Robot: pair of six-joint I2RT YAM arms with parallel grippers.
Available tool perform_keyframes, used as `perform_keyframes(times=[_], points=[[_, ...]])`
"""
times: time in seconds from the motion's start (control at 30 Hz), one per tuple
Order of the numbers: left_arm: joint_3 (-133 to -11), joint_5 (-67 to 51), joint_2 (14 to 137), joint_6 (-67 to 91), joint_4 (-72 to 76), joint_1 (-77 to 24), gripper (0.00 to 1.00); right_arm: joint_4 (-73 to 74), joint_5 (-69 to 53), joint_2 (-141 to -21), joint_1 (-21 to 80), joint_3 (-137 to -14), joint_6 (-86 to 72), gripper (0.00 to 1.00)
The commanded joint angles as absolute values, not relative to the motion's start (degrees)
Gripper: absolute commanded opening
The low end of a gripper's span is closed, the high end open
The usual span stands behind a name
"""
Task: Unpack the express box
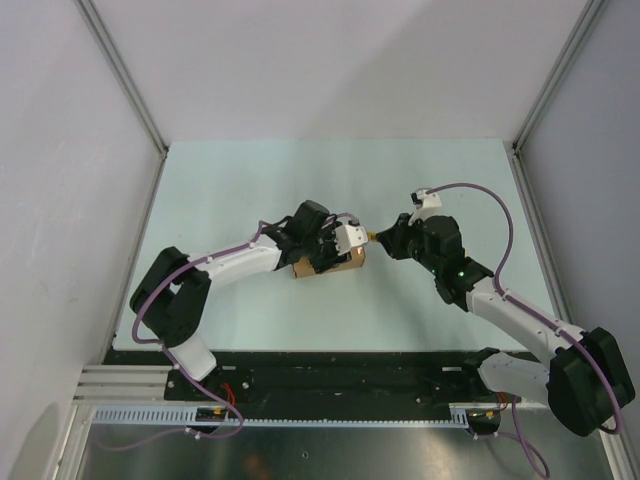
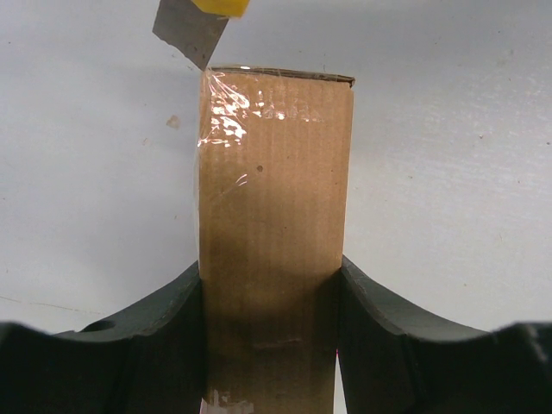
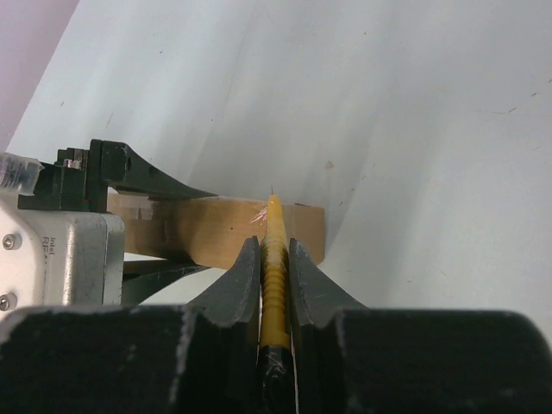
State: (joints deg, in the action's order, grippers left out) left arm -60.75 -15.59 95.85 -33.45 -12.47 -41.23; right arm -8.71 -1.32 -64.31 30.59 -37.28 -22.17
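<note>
Pale table (image 1: 300, 180) — taped express box (image 2: 276, 216)

Your top camera looks down from above and behind the arm bases (image 1: 200, 360), the box (image 1: 350, 262) mid-frame on the tabletop (image 1: 250, 180). Your left wrist camera sits close, looking along the box's top face. Your right wrist camera faces it from the opposite side, low and near. All three share the box; both wrist views catch the knife (image 3: 274, 250).
</note>
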Motion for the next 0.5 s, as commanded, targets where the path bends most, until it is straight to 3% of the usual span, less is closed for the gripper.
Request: perform_keyframes(times=[0.0, 0.47], points=[[-59.3, -17.7, 97.7, -33.5, -17.8, -41.0, 0.43, -8.3, -0.1, -62.7, 30.9, -36.7, -21.0, 0.00], [-59.9, -17.5, 98.1, -33.4, -18.2, -41.0, 0.43, -9.6, 0.6, -62.1, 30.7, -36.5, -21.4, 0.00]])
